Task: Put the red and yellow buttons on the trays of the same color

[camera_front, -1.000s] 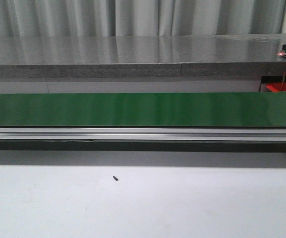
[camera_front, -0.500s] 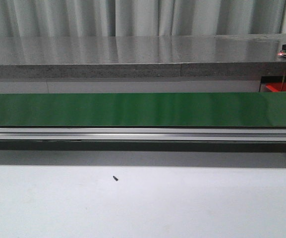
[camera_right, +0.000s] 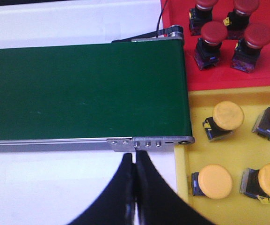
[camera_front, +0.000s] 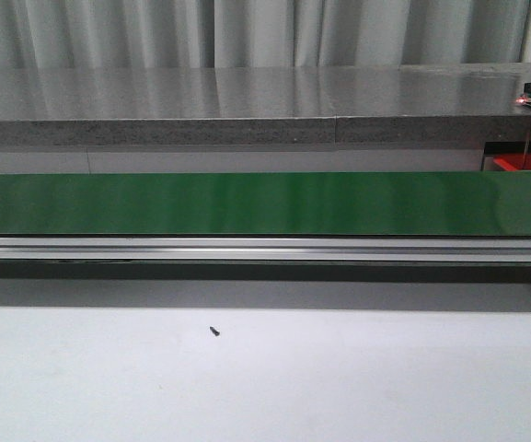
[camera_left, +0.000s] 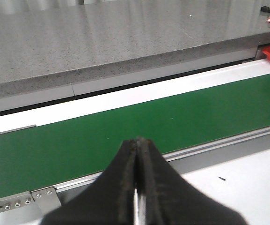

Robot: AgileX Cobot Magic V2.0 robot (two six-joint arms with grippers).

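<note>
Conveyor belt (camera_front: 247, 203), green, bare along its whole visible length, running left to right across the white counter (camera_front: 265, 378); no button rides on it, so neither arm has anything to collect. Left gripper (camera_left: 137, 187): jaws pressed together, holding nothing, parked over the belt's near rail toward its left end, apparently waiting for stock. Small dark speck (camera_front: 214, 331) on the counter, identity unclear. Right gripper (camera_right: 135, 185): jaws likewise closed and empty, stationed at the belt's right end, just beside the trays it serves. Red tray (camera_right: 266, 75): red buttons (camera_right: 212, 40) upright. Yellow tray (camera_right: 191, 206): yellow buttons (camera_right: 226, 117) upright. Sorting appears complete.
</note>
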